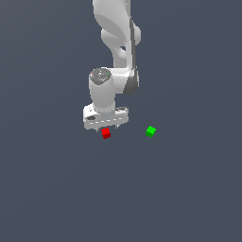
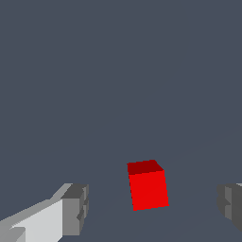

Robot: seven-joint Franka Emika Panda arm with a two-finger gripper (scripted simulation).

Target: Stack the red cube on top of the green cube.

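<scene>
Plain dark grey-blue surface point(image 1: 189, 198), flat, uniform, filling both views

The red cube point(image 1: 106, 133) is a plain bright red with no pattern; in the wrist view point(image 2: 148, 186) its upper face reads as a darker, maroon red and its facing side as a saturated, even red. The green cube point(image 1: 151, 131) is a plain bright green, slightly darker on its shaded side. The arm point(image 1: 113, 42) is white with pale grey shading and a dark grey seam along its joints, and a speckled grey cap tops the wrist. The pincer point(image 1: 106, 127) has a white body; its 2 fingertips point(image 2: 75, 210) are mid-grey. The bench point(image 1: 189, 189) is a uniform dark slate blue-grey, unpatterned.
</scene>
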